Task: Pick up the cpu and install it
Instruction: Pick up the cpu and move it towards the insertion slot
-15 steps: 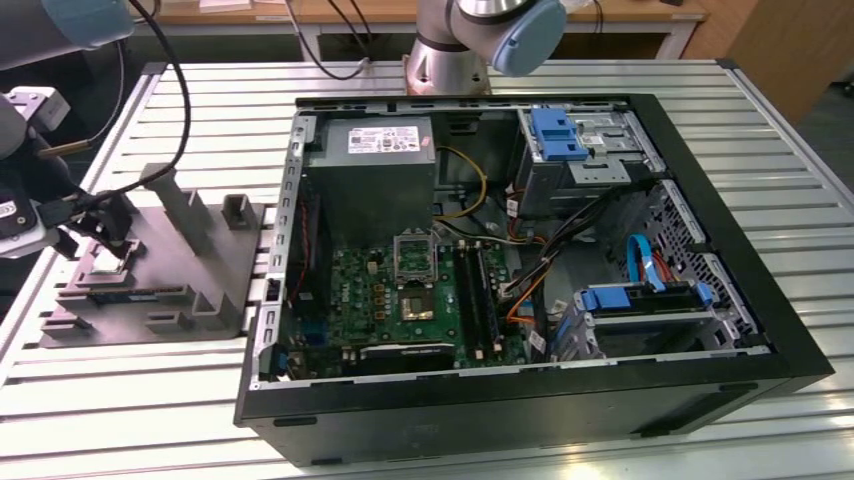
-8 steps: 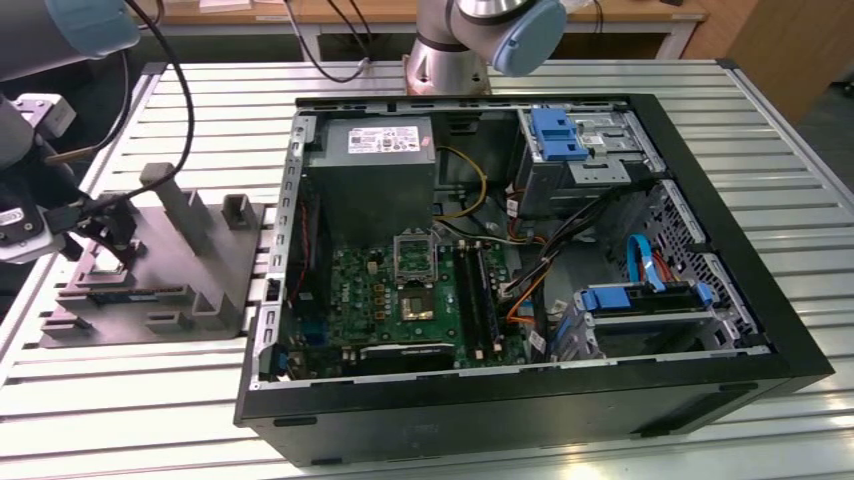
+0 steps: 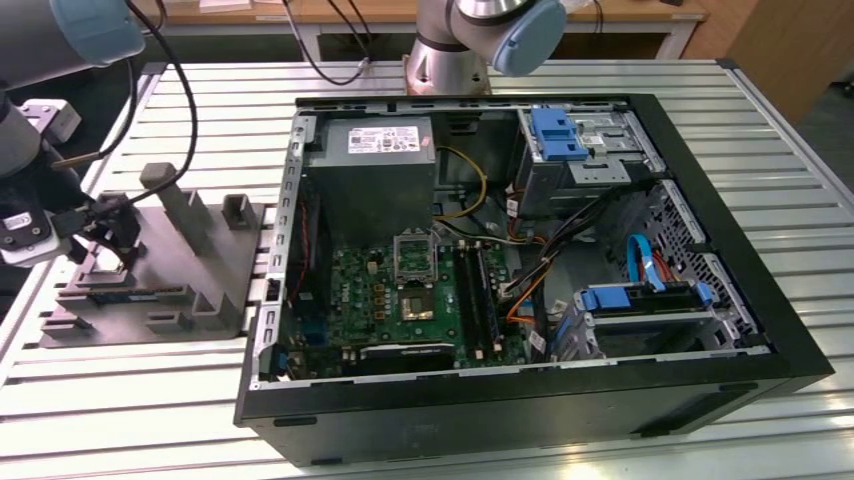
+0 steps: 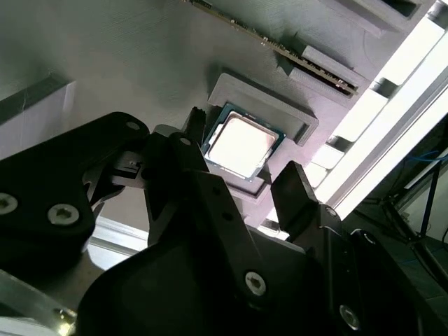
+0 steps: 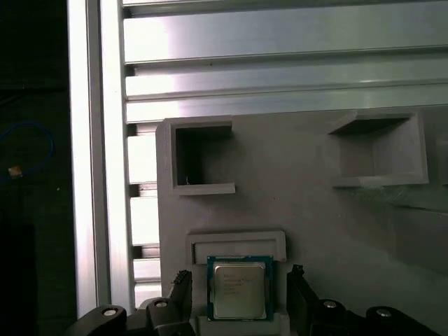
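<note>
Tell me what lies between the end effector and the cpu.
Nothing but bare grey tray: in the first wrist view the open end effector straddles the cpu, a gap on each side.

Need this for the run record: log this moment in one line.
gripper: open, straddling cpu | cpu: flat in grey tray recess, not lifted | install: not yet done

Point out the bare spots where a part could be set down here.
Free: the slatted table below the grey tray in the exterior view, and the strip at that view's right of the computer case. On the tray, the flat stretch between two empty pockets. Crowded: the cpu in its nest, flanked by the open gripper, and the cable-filled case interior.
</note>
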`<control>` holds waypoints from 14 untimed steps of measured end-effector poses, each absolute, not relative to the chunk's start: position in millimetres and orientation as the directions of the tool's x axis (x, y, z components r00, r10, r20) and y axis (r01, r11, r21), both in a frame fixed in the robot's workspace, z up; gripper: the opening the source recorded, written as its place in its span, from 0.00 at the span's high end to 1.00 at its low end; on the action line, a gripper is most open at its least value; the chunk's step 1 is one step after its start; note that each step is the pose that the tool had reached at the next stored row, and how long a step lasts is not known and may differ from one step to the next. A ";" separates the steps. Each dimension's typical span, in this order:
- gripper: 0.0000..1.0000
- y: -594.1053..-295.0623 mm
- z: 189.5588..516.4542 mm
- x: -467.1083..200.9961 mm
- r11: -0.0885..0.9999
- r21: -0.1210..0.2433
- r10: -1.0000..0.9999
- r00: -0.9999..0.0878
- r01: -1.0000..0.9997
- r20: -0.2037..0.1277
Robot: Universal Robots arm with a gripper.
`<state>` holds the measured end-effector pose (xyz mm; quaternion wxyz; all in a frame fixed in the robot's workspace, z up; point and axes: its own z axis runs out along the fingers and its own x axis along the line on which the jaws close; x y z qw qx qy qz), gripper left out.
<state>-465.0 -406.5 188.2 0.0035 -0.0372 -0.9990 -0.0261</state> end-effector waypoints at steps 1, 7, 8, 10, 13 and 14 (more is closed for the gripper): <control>0.35 -406.5 187.6 -465.2 0.996 0.052 0.074 -0.997 0.074 0.009; 0.35 -406.4 184.8 -466.1 0.996 0.052 0.074 -0.997 0.074 0.009; 0.35 -406.4 184.3 -466.1 0.996 0.052 0.074 -0.997 0.074 0.009; 0.35 -406.4 183.3 -466.1 0.996 0.052 0.074 -0.997 0.074 0.009; 0.35 -406.3 182.0 -466.2 0.996 0.054 0.074 -0.997 0.075 0.009; 0.35 -406.3 181.6 -466.2 0.996 0.055 0.074 -0.997 0.075 0.009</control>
